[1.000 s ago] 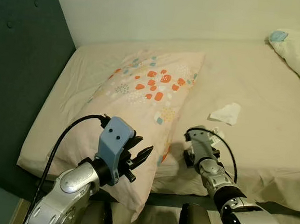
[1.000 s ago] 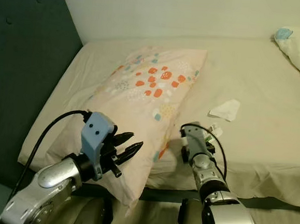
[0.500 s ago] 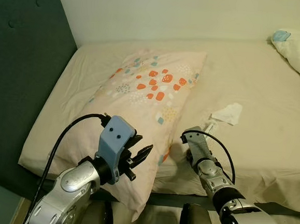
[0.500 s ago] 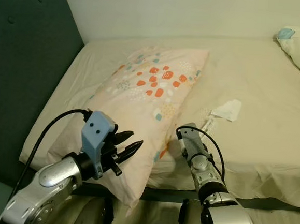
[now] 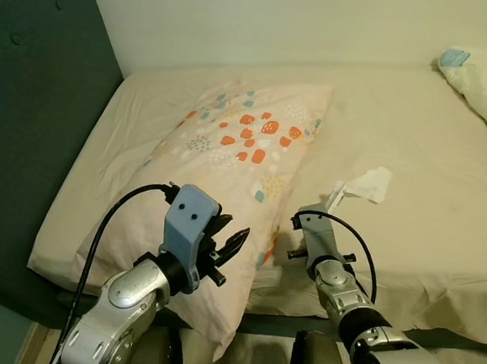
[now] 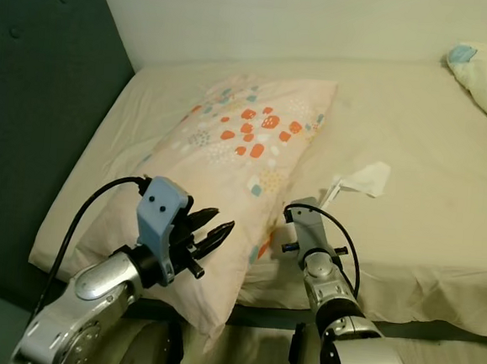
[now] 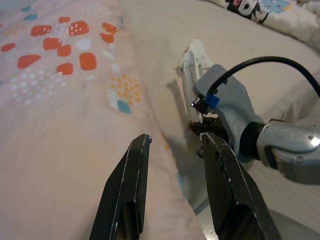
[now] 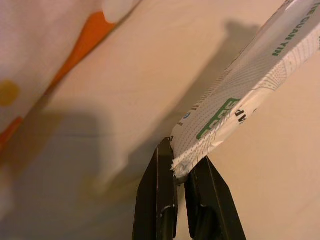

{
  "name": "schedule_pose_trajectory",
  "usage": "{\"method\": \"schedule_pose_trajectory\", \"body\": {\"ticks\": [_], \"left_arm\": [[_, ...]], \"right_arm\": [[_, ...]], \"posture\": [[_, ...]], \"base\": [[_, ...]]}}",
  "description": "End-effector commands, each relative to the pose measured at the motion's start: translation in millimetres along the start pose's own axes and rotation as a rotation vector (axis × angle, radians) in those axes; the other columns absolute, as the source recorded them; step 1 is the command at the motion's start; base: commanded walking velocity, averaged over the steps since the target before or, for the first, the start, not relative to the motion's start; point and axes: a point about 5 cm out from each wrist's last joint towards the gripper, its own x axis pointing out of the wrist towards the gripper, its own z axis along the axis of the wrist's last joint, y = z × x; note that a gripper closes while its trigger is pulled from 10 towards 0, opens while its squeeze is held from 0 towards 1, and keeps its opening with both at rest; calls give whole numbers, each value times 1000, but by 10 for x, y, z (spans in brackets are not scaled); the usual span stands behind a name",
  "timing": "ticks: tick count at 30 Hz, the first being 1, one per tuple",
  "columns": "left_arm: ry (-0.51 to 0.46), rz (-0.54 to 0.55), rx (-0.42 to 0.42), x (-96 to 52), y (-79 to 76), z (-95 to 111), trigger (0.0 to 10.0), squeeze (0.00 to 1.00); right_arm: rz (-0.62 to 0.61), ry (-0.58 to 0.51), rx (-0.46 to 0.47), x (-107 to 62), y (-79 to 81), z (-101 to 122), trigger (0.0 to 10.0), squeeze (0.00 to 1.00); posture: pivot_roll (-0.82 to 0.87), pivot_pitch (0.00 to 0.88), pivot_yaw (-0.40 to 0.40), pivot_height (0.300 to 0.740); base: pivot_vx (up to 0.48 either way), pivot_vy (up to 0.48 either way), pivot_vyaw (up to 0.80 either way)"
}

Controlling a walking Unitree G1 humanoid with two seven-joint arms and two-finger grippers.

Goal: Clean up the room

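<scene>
Right gripper [image 8: 180,172] pinching just corner of thin white printed wrapper [image 8: 240,85], near patterned pillow [image 5: 237,156]. Could slip or tear if yanked. Left gripper [image 7: 175,187] parted, empty.

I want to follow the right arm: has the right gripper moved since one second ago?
Yes. The right gripper has moved slightly left, toward the patterned pillow, carrying the wrapper in its shut fingers.

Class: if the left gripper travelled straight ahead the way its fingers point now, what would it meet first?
Most likely the right gripper, which lies ahead of the open left gripper and pinches a wrapper; depth is uncertain, so it might graze the patterned pillow first.
</scene>
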Motion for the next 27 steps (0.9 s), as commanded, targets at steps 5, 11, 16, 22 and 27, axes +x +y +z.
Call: {"method": "schedule_pose_trajectory", "body": {"ticks": [5,11,16,22,27], "left_arm": [[-7,23,-4,-26,53,-63,10000,0],[72,277,-54,-78,320,-217,10000,0],[136,547,23,-135,573,-370,10000,0],[66,629,-2,-92,664,-283,10000,0],[58,599,29,-44,619,-271,10000,0]], "right_arm": [[-154,-204,167,-96,-77,125,0,0],[-164,-382,241,-293,-80,371,10000,0],[-133,-416,242,-317,-50,514,10000,0],[-68,-455,241,-330,-30,627,10000,0],[-110,-403,250,-341,-76,520,10000,0]], "posture": [[28,111,19,583],[-8,81,11,583],[-22,64,12,583],[-19,50,2,583],[-20,48,4,583]], "base": [[0,0,0],[0,0,0],[0,0,0],[0,0,0],[0,0,0]]}}
